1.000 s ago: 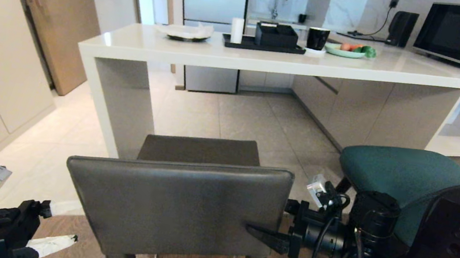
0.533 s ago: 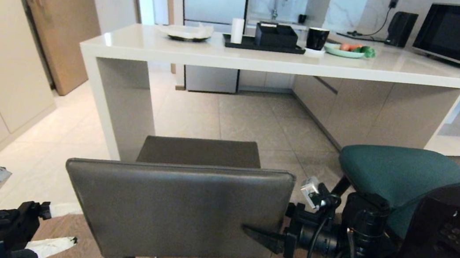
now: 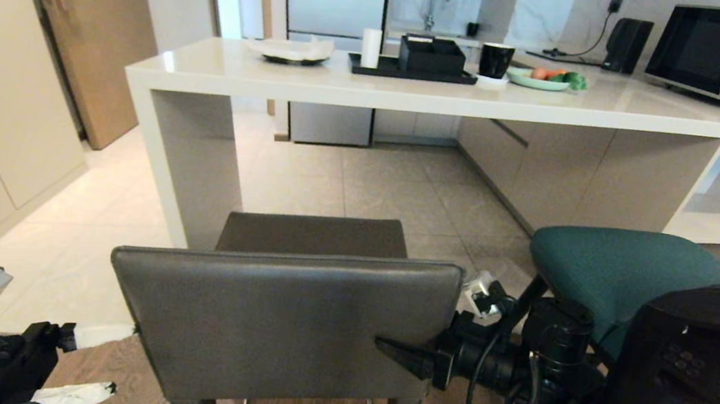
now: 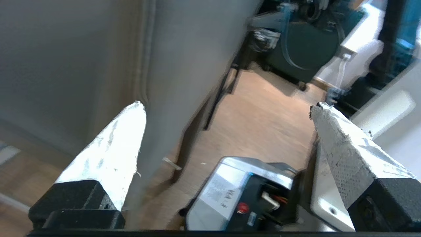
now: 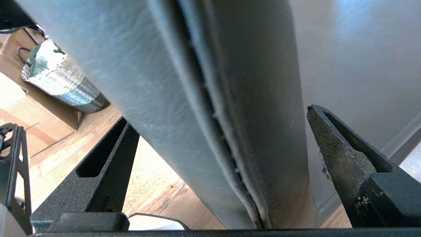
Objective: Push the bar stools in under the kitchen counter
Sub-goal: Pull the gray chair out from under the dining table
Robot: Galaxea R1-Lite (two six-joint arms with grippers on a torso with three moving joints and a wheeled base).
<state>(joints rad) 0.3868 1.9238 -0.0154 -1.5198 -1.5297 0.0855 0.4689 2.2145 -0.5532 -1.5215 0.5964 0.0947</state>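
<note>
Two bar stools (image 3: 290,311), one kitchen counter (image 3: 416,91)

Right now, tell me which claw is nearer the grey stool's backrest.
Right. The right claw straddles the side edge of the grey stool's backrest, jaws open around it. The left claw sits low off the backrest's opposite side, open, with one fingertip right by its edge.

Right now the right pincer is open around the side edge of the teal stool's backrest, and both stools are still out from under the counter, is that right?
Not quite: it is the grey stool, not the teal stool. The head view shows the right pincer at the grey backrest's edge, and the right wrist view shows its open fingers either side of that edge. Both stools do stand out from under the counter.
</note>
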